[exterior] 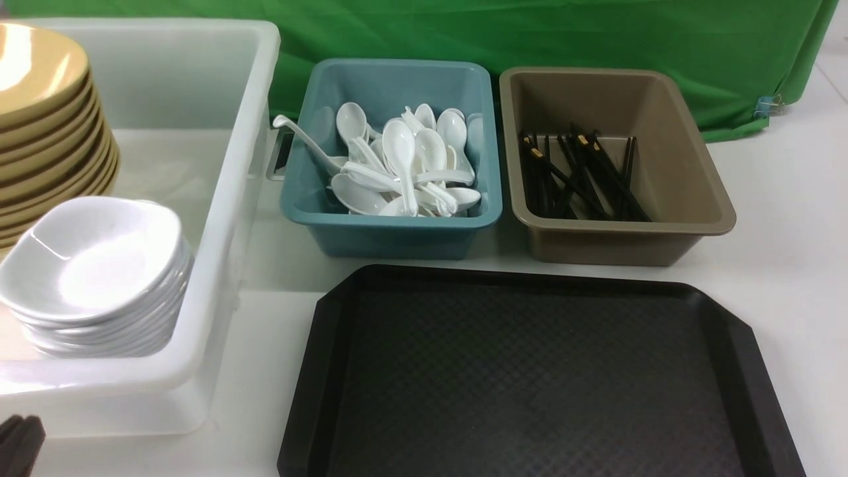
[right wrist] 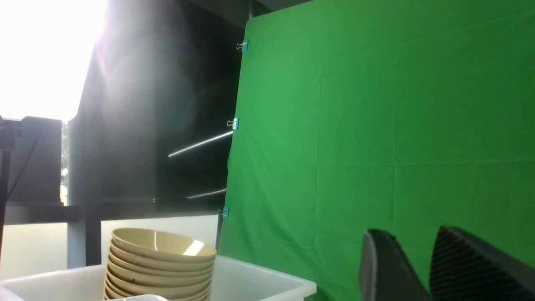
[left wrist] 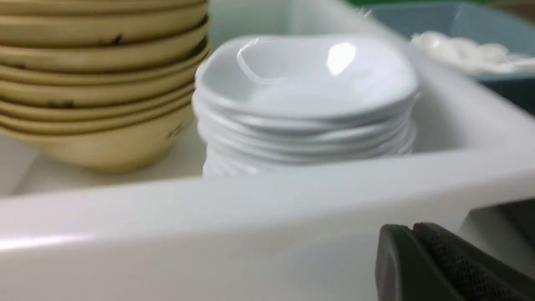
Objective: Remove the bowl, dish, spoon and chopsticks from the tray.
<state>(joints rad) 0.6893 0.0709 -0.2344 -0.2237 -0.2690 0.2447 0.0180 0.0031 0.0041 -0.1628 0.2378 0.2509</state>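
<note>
The white tub (exterior: pixel 225 218) on the left is the biggest thing here, holding the stack of mustard bowls (exterior: pixel 46 126) at the far end and the white dishes (exterior: pixel 99 278) nearer. The black tray (exterior: pixel 530 384), near and centre, looks bare from what shows, so I'd say the job hasn't started yet.

Spoons (exterior: pixel 404 165) are piled in the teal tub (exterior: pixel 391 232), chopsticks (exterior: pixel 576 175) in the brown tub (exterior: pixel 623 238) to its right.

Handling-wise: the bowls look glossy and rigid, probably slick, so pinch the rim. Spoons are small and slippery; take the thick handle. Chopsticks are thin and would roll; take them mid-length, both together.

Left gripper (left wrist: pixel 411 234) sits just outside the white tub's near wall, fingers together, holding nothing. Right gripper (right wrist: pixel 411 242) has a narrow gap between its fingers, empty, pointed at the green backdrop (right wrist: pixel 376 125).
</note>
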